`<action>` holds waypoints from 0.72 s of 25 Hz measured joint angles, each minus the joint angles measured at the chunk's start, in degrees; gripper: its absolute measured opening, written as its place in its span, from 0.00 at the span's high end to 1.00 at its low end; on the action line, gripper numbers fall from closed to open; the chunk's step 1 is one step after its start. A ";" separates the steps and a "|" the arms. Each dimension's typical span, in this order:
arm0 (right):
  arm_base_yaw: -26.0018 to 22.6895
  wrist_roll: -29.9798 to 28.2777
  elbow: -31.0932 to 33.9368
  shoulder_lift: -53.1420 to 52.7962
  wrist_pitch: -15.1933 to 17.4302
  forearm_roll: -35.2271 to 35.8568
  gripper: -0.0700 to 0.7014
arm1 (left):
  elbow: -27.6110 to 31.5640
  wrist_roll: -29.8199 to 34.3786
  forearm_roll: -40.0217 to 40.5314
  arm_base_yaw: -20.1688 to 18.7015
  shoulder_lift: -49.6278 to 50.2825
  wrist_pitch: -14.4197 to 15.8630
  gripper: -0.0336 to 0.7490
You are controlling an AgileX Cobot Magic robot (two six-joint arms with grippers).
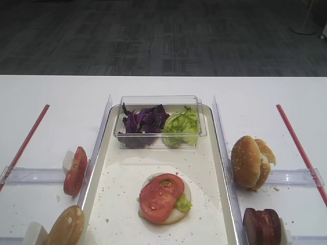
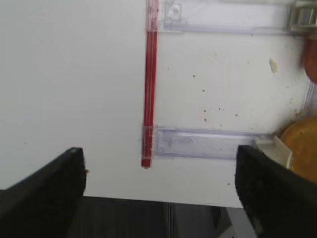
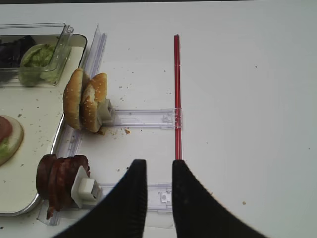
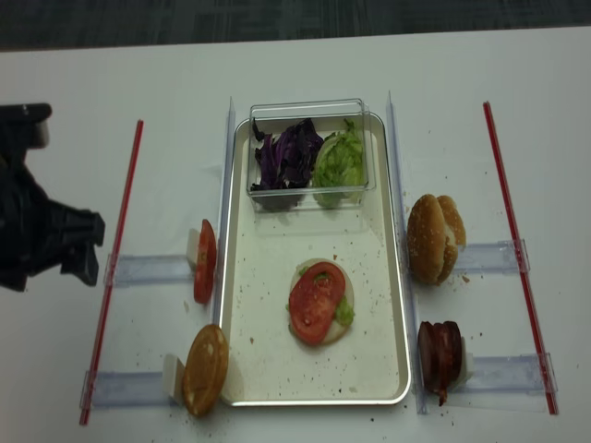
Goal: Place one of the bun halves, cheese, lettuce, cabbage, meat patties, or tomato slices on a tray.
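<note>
On the tray (image 1: 127, 204) lies a bun base with lettuce and a tomato slice (image 1: 161, 196) on top. Left of the tray stand another tomato slice (image 1: 75, 171) and a bun half (image 1: 67, 227). To its right stand two bun halves (image 1: 251, 161) and meat patties (image 1: 262, 225). Cabbage (image 1: 143, 122) and lettuce (image 1: 181, 126) fill a clear tub. Cheese is out of view. My left gripper (image 2: 159, 158) is wide open and empty over the table's front left edge. My right gripper (image 3: 158, 166) is partly open and empty, right of the patties (image 3: 58, 176).
The clear tub (image 1: 158, 100) sits at the tray's far end. Red strips (image 1: 25, 140) (image 1: 299, 145) run along both sides, with clear plastic rails (image 1: 36, 176) holding the upright food. My left arm (image 4: 42, 235) hangs over the table's left side.
</note>
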 joint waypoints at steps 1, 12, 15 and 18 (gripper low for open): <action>0.00 0.00 0.00 0.00 0.00 0.00 0.68 | 1.70 -0.14 -0.44 0.00 -1.92 -0.12 0.23; 0.00 0.00 0.00 0.00 0.00 0.00 0.68 | 16.37 -0.39 -3.50 0.02 -22.05 -0.42 0.23; 0.00 0.00 0.00 0.00 0.00 0.00 0.68 | 18.67 -0.39 -3.11 0.02 -28.43 -0.32 0.23; 0.00 0.00 0.00 0.00 0.00 0.00 0.68 | 20.42 -0.29 -3.00 0.02 -34.29 -0.76 0.23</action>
